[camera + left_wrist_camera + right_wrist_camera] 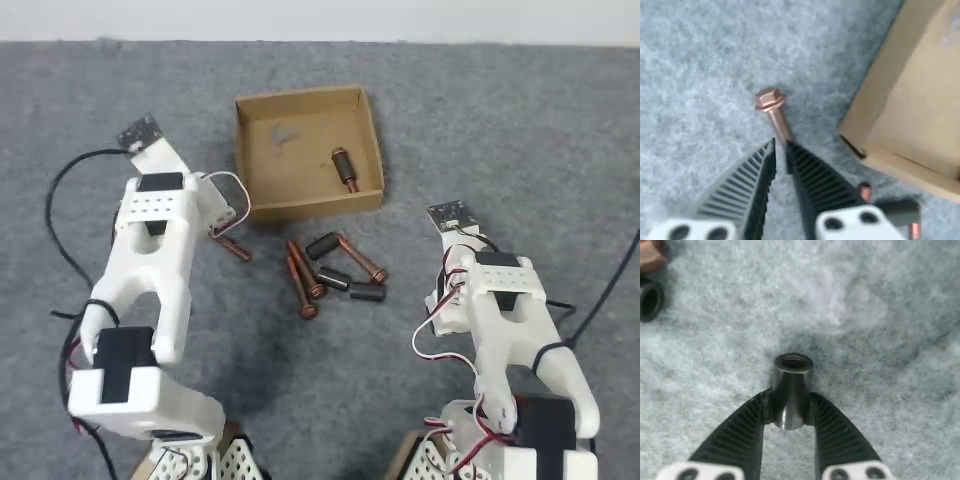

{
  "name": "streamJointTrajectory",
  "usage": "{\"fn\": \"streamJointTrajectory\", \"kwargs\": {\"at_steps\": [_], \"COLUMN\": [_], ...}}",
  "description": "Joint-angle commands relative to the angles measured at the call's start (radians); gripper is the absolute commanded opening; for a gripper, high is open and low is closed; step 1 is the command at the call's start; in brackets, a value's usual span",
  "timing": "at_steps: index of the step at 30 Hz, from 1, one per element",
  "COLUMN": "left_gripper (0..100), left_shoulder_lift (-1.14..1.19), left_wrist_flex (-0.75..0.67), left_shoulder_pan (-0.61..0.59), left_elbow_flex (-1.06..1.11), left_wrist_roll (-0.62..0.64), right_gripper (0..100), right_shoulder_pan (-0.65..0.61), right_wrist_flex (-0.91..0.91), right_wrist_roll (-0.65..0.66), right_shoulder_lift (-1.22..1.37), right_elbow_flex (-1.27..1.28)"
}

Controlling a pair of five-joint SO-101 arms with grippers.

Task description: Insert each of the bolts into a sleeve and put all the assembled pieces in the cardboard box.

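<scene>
One bolt (774, 112), just beside the cardboard box (900, 115) — thread end hidden behind the left gripper's fingertip. The cardboard box itself: far walls cut off by the frame edge. Near its corner, a second bolt (865, 190) and a dark sleeve (897, 206) — blurred, partly behind a finger. One held sleeve (792, 375): flanks covered by the right gripper (790, 396). A loose sleeve (649, 299) and a bolt head (650, 255): cut off at the frame edge.

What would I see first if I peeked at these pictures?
The two white robot arms, only the right one pinching something: the left arm's black ribbed fingers are over a copper-coloured metal bolt beside the open brown cardboard box, and the right arm's black ribbed fingers hold a dark metal sleeve over the grey carpet. Between the arms lies a heap of loose copper bolts and black sleeves.
</scene>
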Motion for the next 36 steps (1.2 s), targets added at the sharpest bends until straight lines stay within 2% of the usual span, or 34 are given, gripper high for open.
{"fn": "streamJointTrajectory", "kwargs": {"at_steps": [1, 4, 12, 18, 24, 31, 36], "left_gripper": [17, 20, 20, 20, 20, 4, 7], "left_shoulder_lift": [-0.072, -0.072, -0.069, -0.069, -0.069, -0.069, -0.069], "left_wrist_flex": [-0.046, -0.051, -0.054, -0.121, -0.135, -0.164, -0.173], "left_shoulder_pan": [0.005, 0.003, -0.018, -0.041, -0.04, -0.04, -0.04], "left_elbow_flex": [0.018, 0.031, 0.031, 0.077, 0.087, 0.087, 0.101], "left_wrist_roll": [0.011, 0.011, 0.012, 0.014, 0.061, 0.061, 0.061], "right_gripper": [0.6, 0.6, 0.6, 0.6, 0.6, 0.6, 0.6], "right_shoulder_pan": [0.01, 0.012, 0.012, 0.01, 0.01, 0.012, 0.012], "right_wrist_flex": [-0.022, -0.022, -0.022, -0.022, -0.022, -0.022, -0.022], "right_wrist_roll": [0.015, 0.015, 0.017, 0.017, 0.017, 0.017, 0.017], "right_shoulder_lift": [-0.041, -0.041, -0.041, -0.041, -0.041, -0.041, -0.041], "right_elbow_flex": [0.005, 0.005, 0.005, 0.005, 0.005, 0.005, 0.005]}}
